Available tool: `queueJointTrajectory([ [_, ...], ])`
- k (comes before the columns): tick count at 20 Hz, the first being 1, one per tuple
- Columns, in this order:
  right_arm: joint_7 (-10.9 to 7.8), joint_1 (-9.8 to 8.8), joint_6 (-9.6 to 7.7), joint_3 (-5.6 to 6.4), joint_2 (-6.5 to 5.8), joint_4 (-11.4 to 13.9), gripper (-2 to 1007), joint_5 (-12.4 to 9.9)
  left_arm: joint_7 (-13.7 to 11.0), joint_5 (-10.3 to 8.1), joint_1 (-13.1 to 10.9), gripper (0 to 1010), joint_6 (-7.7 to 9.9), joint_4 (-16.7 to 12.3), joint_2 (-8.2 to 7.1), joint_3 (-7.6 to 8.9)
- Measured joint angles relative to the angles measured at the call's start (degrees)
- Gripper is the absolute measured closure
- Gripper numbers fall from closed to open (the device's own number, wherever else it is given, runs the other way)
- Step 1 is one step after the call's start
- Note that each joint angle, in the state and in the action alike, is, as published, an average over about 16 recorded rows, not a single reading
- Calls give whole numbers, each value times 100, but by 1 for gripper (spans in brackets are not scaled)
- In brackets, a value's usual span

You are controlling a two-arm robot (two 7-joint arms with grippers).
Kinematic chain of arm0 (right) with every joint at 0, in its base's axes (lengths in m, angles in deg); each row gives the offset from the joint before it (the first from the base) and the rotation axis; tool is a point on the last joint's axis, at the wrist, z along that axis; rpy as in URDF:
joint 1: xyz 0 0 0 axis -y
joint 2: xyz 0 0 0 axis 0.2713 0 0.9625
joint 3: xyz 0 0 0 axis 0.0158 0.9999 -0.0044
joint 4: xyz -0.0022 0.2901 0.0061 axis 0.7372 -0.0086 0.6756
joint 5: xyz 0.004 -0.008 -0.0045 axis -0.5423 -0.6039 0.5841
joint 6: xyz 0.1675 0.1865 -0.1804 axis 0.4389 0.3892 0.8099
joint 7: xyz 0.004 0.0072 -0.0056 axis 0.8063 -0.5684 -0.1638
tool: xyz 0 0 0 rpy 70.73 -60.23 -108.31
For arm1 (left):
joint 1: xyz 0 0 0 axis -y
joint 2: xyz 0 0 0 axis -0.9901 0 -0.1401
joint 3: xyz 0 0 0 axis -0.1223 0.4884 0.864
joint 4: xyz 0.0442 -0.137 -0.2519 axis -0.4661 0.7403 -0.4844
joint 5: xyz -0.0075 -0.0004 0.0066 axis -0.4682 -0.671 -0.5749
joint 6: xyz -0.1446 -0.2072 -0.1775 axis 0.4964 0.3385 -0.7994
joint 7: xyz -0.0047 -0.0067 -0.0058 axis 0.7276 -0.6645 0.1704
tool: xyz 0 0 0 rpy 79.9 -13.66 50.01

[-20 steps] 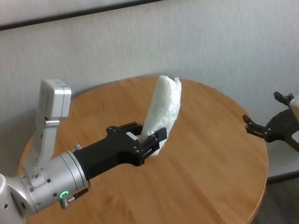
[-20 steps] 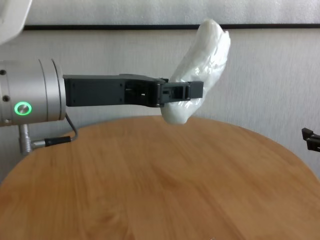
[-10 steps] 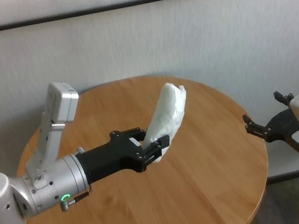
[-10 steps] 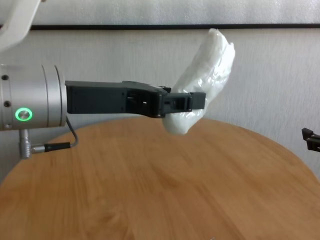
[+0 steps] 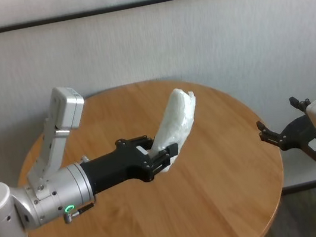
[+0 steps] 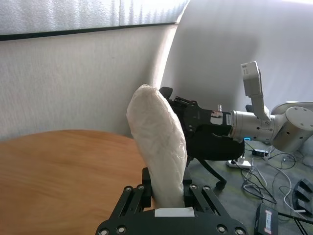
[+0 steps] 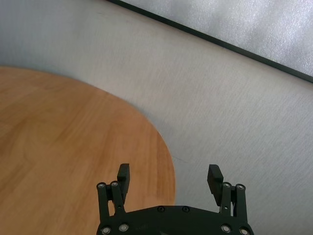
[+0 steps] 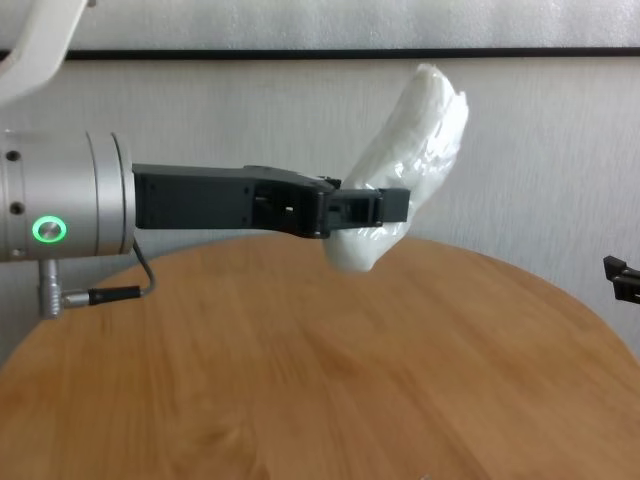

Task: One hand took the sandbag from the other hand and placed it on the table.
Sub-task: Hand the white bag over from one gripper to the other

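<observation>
Head view, left to right: the left gripper [image 5: 165, 156] — the green-lit one — reaches out over the table [image 5: 220, 205], its fingers clamped on the lower end of the sandbag [image 5: 176, 121]. The white pouch stands tilted above the fingers, clear of the wood. Well to the right of it, past the table's edge, the right gripper [image 5: 266, 131] waits with jaws spread wide, holding nothing. Behind both — a pale grey wall [image 5: 222, 30].

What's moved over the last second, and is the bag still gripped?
The left end effector, shut on the sandbag, held it almost still above the table. The grip is unchanged. The right end effector stayed open, parked off the table's right edge.
</observation>
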Motion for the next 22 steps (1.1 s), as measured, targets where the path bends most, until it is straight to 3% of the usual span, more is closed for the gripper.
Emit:
queueJointTrajectory([
  [22, 0, 0, 0, 0, 0, 0, 4, 0, 67, -25, -18, 650, 37, -10, 24, 18],
])
